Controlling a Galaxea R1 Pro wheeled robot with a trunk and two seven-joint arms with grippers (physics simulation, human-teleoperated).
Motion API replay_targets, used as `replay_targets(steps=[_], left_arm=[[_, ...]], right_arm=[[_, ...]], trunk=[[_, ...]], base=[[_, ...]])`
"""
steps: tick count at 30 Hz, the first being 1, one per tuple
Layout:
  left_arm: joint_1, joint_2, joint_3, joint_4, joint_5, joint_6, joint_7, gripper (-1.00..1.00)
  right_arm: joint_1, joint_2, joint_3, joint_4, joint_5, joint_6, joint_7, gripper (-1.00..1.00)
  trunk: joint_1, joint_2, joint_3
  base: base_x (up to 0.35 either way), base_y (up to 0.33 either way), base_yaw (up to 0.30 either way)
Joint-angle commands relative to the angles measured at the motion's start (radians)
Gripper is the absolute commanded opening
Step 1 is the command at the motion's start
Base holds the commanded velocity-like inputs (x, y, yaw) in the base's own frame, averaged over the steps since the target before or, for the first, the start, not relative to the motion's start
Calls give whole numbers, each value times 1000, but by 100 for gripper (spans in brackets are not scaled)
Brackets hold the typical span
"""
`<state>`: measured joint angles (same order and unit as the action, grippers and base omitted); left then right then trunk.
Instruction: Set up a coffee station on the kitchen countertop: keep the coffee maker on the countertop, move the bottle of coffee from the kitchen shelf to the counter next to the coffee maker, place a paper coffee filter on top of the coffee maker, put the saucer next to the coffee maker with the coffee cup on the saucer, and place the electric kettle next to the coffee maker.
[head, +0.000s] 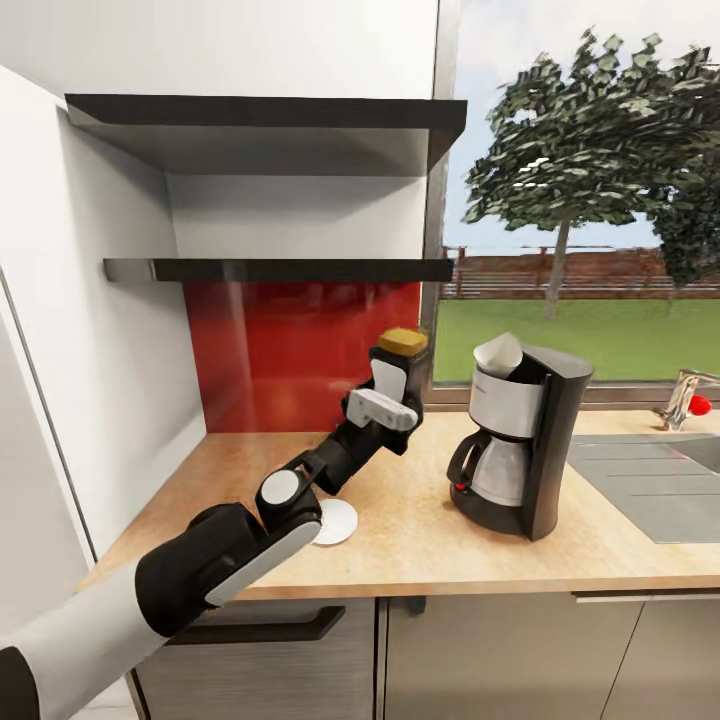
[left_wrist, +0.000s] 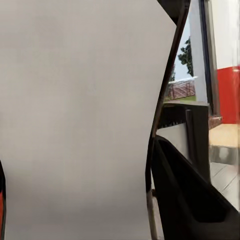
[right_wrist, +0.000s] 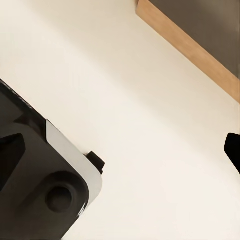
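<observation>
My left gripper (head: 385, 398) is shut on the bottle of coffee (head: 392, 376), a black bottle with a pale label and a yellow-brown lid, held upright above the wooden countertop (head: 420, 545), left of the coffee maker. In the left wrist view the bottle's pale label (left_wrist: 80, 125) presses against a black finger (left_wrist: 185, 195). The black and steel coffee maker (head: 520, 440) stands on the counter with a white paper coffee filter (head: 497, 355) on top. A white saucer (head: 338, 522) lies near the front edge, partly hidden under my left forearm. One dark fingertip (right_wrist: 233, 151) of the right gripper shows over pale floor.
Two dark wall shelves (head: 290, 268) hang above the counter's left part, in front of a red backsplash (head: 300, 350). A steel sink (head: 650, 480) with a faucet (head: 685, 395) lies right of the coffee maker. The counter's edge (right_wrist: 190, 50) and my base (right_wrist: 40, 175) are in the right wrist view.
</observation>
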<state>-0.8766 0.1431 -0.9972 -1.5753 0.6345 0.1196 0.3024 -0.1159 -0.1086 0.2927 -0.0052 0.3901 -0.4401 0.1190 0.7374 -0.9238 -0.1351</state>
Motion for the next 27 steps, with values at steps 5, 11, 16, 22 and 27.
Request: replay_targets(steps=[5,11,16,22,27], left_arm=[[28,62,-37,1,1,-65,8,-100],[86,85,-42,4,0,-94,12,-100],[103,89,-44,24,1,-120,17,-100],[106,89,-44,29,1,-132,19,-100],[106,89,-44,31,1,-134,18,-100]], right_arm=[[-1,-9,2,-3,-6,-3,4,100],[-1,-13,1,-4,-6,-3,4,100],[-1,-16,0,-5,-10,-18,4,100],[-1,-54,-19,-4,-95,-97,8,100],[-3,-112,-121,-10,-393,-114,14,100]], trunk=[[0,-1,-1],[0,-1,-1],[0,-1,-1],[0,-1,-1],[0,-1,-1]], base=[[0,0,0],[0,0,0],[0,0,0],[0,0,0],[0,0,0]])
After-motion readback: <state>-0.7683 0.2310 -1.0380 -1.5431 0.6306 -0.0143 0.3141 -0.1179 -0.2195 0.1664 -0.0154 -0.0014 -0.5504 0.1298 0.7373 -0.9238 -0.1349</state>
